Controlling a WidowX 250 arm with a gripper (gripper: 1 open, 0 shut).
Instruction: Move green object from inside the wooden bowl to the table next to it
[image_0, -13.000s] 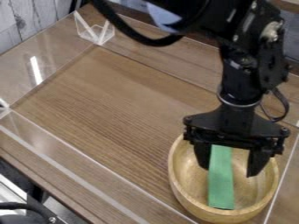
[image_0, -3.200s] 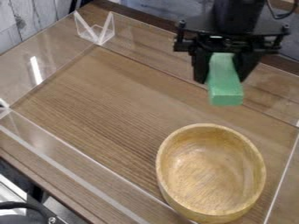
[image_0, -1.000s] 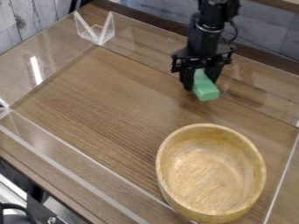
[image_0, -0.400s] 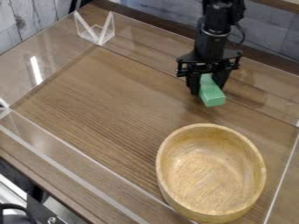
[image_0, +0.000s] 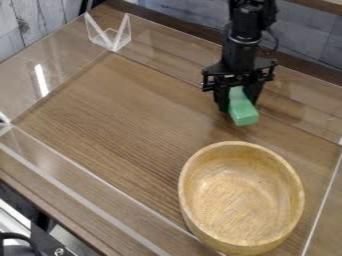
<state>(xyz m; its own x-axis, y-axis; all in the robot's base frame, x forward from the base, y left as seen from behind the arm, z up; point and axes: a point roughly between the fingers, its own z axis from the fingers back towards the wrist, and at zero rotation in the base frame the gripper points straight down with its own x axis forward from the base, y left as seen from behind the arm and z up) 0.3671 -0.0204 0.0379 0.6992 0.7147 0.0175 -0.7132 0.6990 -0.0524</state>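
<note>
The green object (image_0: 243, 108) is a small green bar sitting low over the table (image_0: 120, 110), just beyond the wooden bowl (image_0: 186, 190). My black gripper (image_0: 239, 96) comes straight down on it. One finger stands on each side of the bar's upper end, and the jaws are shut on it. The bar's lower end is at or just above the tabletop; I cannot tell whether it touches. The light wood bowl at the front right has nothing in it.
Low clear acrylic walls (image_0: 51, 62) border the tabletop, and a small clear acrylic stand (image_0: 107, 33) sits at the back left. The arm's black column rises out of the top of the frame.
Over the last second the gripper has shifted slightly right and towards the bowl with the green bar between its fingers. It has hardly moved in the last half second.
</note>
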